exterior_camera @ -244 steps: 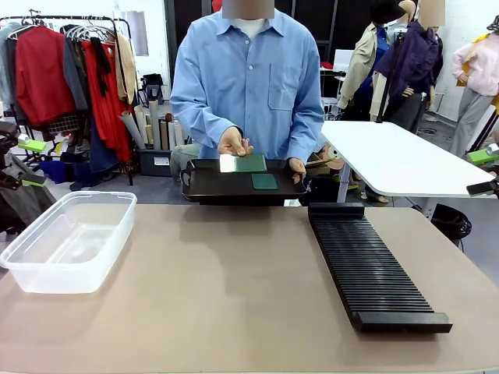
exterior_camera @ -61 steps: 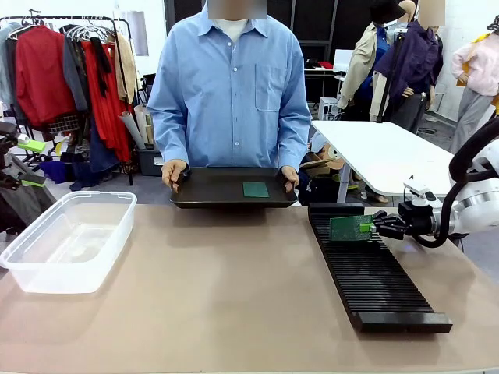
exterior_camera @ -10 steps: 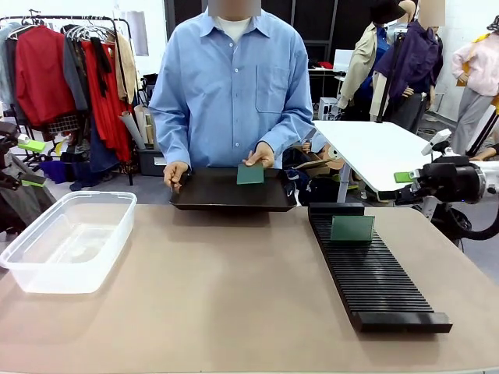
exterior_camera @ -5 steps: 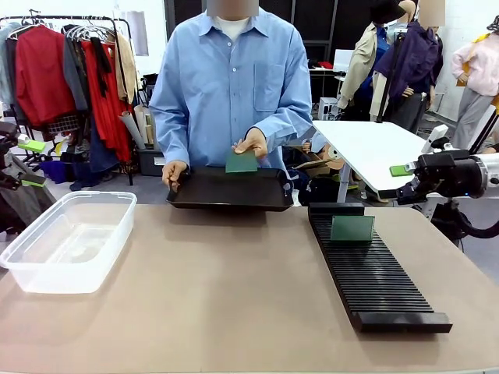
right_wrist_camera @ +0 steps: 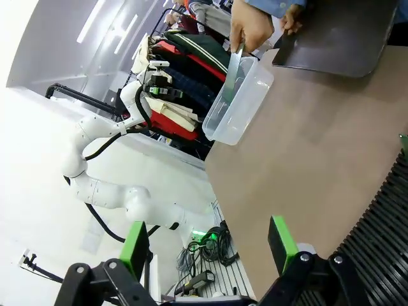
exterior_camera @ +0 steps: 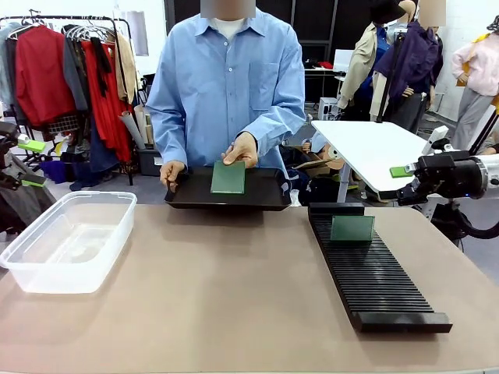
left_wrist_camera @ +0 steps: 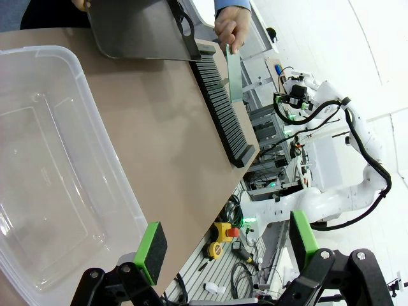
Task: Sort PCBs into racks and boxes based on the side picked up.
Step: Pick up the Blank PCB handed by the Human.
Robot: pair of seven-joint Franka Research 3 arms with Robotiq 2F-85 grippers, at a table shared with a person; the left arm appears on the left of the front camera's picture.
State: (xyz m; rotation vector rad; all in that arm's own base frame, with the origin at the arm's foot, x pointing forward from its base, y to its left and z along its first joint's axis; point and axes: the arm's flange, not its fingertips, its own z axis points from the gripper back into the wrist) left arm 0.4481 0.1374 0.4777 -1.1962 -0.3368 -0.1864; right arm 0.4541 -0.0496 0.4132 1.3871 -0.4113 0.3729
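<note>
Spanning the foreground, the table (exterior_camera: 218, 312) bears one clear tub (exterior_camera: 54, 274) at left and one long black rack (exterior_camera: 374, 280) at right, with one board (exterior_camera: 352, 228) upright in its far slots. A person's hand (exterior_camera: 173, 173) grips one black tray (exterior_camera: 265, 199); the other hand (exterior_camera: 240, 148) pinches a second board (exterior_camera: 228, 178) by its top edge over the tray. The left gripper (left_wrist_camera: 226, 245) and the right gripper (right_wrist_camera: 208, 246) both gape, holding nothing.
</note>
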